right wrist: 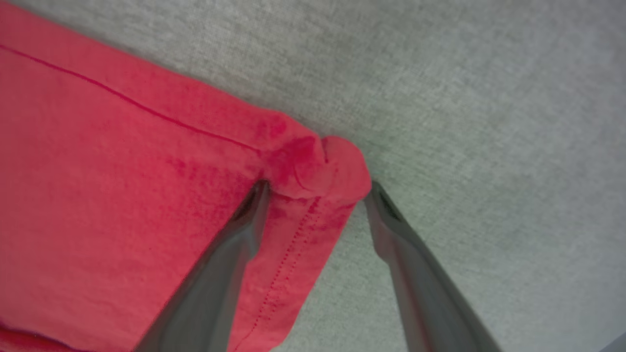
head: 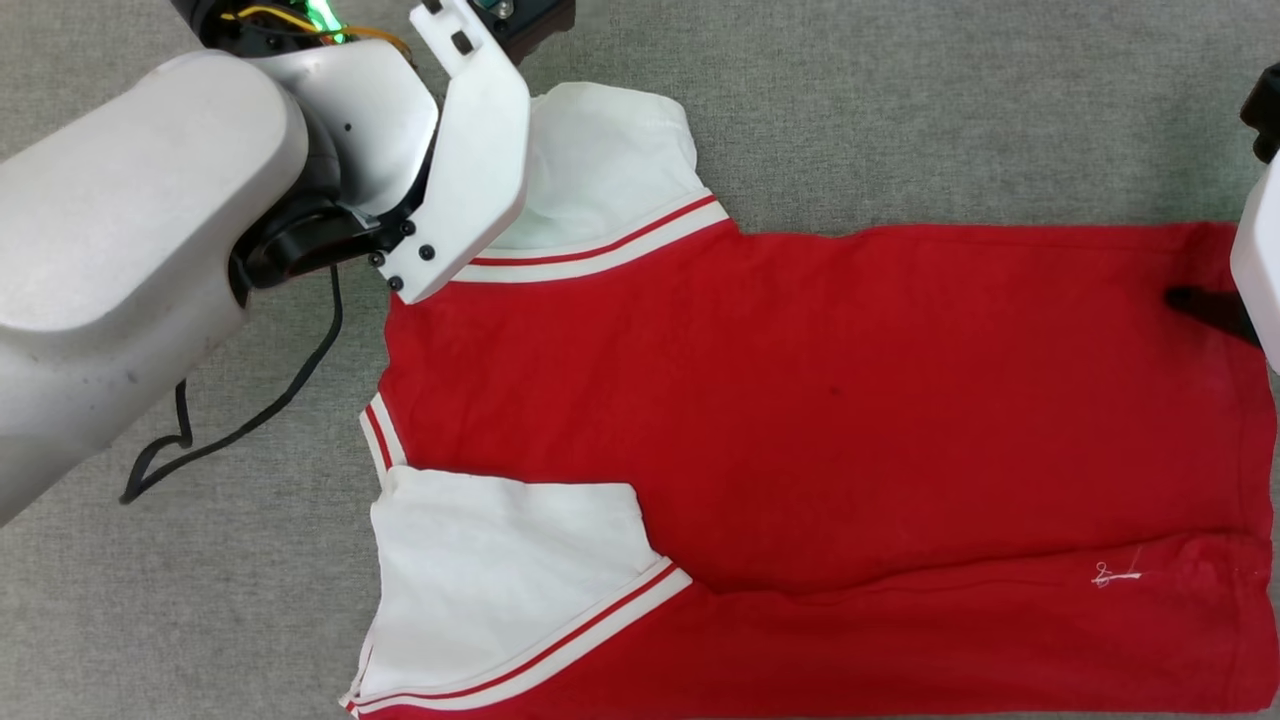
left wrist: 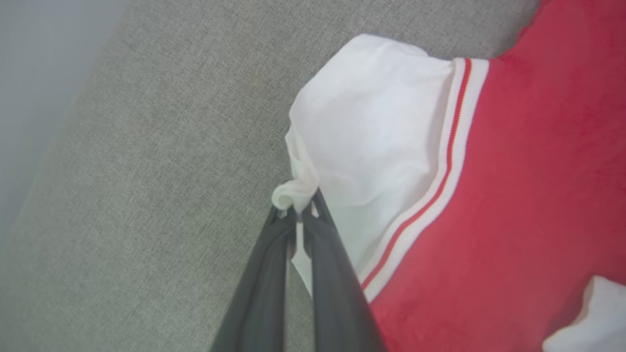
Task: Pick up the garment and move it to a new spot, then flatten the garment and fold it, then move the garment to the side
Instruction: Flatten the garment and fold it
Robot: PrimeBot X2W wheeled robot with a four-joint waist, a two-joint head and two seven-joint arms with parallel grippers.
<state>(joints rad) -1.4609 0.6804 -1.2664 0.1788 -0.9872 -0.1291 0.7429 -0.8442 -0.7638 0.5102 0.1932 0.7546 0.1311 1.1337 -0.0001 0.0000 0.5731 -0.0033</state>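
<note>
The garment (head: 820, 400) lies spread on the grey cloth surface (head: 900, 120), plain red face up. In the head view it reaches from the centre out to 3 o'clock and down to 6 o'clock, with the striped neck trim (head: 380, 440) at 9 o'clock.

Picking up, moving and flattening look done, since the body lies smooth. The fold seems begun. The near sleeve (head: 500, 570) at 7 o'clock lies turned in over the red, and an edge runs from it toward 4 o'clock, so I judge the near long side already laid over.

The far side looks like the step in hand. The left gripper (left wrist: 299, 208) is clenched on a bunched bit of the far sleeve (left wrist: 371, 122), which sits at 11 o'clock in the head view, partly under the pale left arm (head: 130, 250). The right gripper (right wrist: 319, 188) is released. Its fingers (right wrist: 234, 244) stand wide on either side of the rolled hem corner (right wrist: 313, 166), grasping nothing (one finger rests on the red cloth, the other beside it on the grey). In the head view that corner is at 3 o'clock.

Left to do, by my reading: close on the hem corner, bring the far side over, fold across the length, then carry the garment aside.

No lettering or brand can be read on the face that shows. A small white thread squiggle (head: 1115, 575) sits near the hem at 4 o'clock and spells nothing legible.
</note>
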